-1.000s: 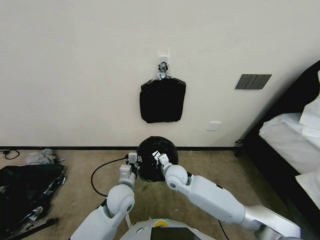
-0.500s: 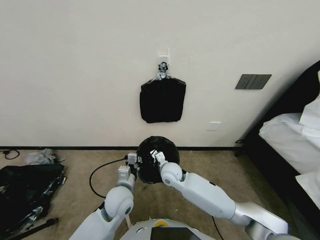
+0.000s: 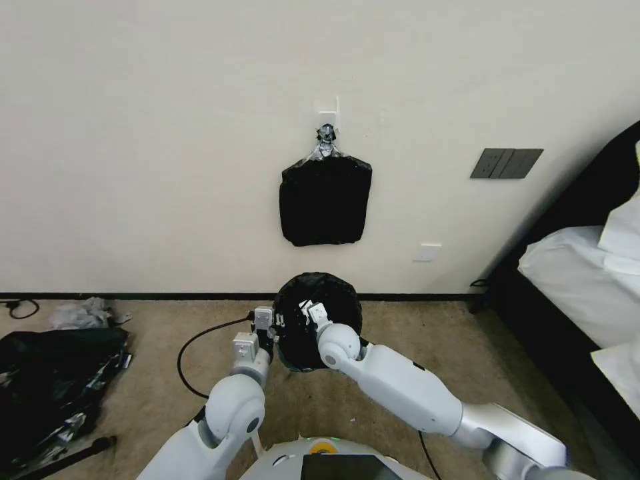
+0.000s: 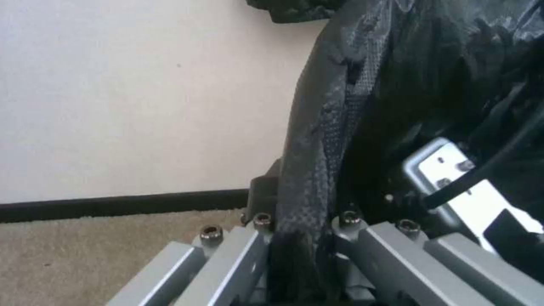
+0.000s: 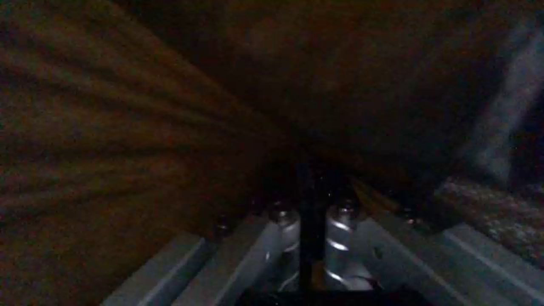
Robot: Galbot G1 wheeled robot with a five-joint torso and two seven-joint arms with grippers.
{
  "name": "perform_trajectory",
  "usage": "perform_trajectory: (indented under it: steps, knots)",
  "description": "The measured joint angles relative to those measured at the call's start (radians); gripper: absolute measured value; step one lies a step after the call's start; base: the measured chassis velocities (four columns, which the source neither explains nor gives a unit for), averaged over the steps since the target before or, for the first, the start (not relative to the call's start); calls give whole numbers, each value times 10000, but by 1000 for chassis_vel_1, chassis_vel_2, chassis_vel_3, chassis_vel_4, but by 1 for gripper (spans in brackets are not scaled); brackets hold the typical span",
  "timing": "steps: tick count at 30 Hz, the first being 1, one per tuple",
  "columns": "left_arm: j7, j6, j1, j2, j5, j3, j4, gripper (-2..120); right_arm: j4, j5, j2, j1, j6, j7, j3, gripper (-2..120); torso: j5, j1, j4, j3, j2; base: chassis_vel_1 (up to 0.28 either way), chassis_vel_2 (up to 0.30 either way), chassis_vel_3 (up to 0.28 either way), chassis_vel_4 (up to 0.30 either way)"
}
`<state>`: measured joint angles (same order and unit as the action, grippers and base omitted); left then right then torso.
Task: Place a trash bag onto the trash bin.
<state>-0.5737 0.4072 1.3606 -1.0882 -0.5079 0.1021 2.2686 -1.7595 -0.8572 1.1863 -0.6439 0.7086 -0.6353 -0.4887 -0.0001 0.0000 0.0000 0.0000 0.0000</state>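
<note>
Trash bag (image 3: 319, 320) already drapes the bin on the carpet, its edge clenched in my left gripper (image 4: 300, 238); my right gripper (image 3: 308, 312), fingers unreadable, sits inside, so next I'd spread the lining.

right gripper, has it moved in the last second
Yes. In the head view the right gripper has shifted toward the robot's left and a little toward the wall, deeper over the trash bag, judged against the hanging bag bundle.
</note>
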Motion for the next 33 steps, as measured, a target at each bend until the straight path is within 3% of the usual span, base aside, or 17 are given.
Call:
perform_trajectory:
  steps: [33]
  knots:
    - [-14,58,202,131,-377,156,326,3,842,622,587,-87,-10,339,300,0,0,0,0,0,0,0,0,0,0]
